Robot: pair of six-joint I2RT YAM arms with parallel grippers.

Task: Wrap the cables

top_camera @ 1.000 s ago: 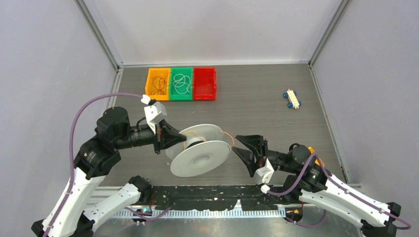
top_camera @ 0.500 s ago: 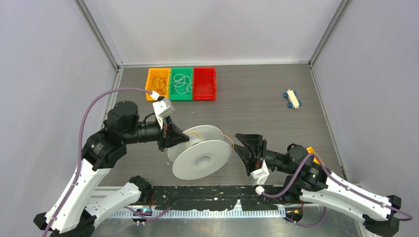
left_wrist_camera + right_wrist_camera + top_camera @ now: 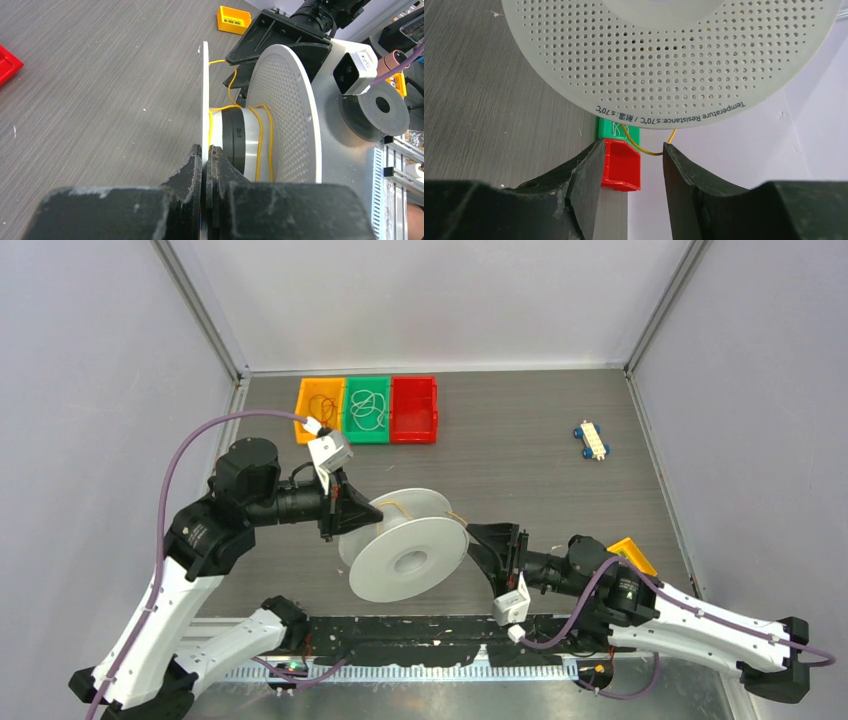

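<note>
A white perforated spool [image 3: 405,558] hangs tilted above the table between the two arms. My left gripper [image 3: 362,515] is shut on the edge of its thin back flange [image 3: 205,90], pinched between both fingers. The yellow cable [image 3: 260,145] runs in a few turns round the spool's hub, and a loose end curls off toward the right. My right gripper [image 3: 480,540] is open just below the front flange [image 3: 669,60]. A small loop of the cable [image 3: 646,151] hangs between its jaws and touches the right fingertip [image 3: 671,152].
Yellow [image 3: 319,410], green [image 3: 367,409] and red [image 3: 413,409] bins stand in a row at the back, two holding thin wires. A toy car [image 3: 592,440] lies at the back right. A small orange block [image 3: 630,555] sits beside the right arm.
My right gripper has moved left, up to the spool's edge, and its jaws have narrowed a little. The left arm has shifted slightly, still holding the spool.
</note>
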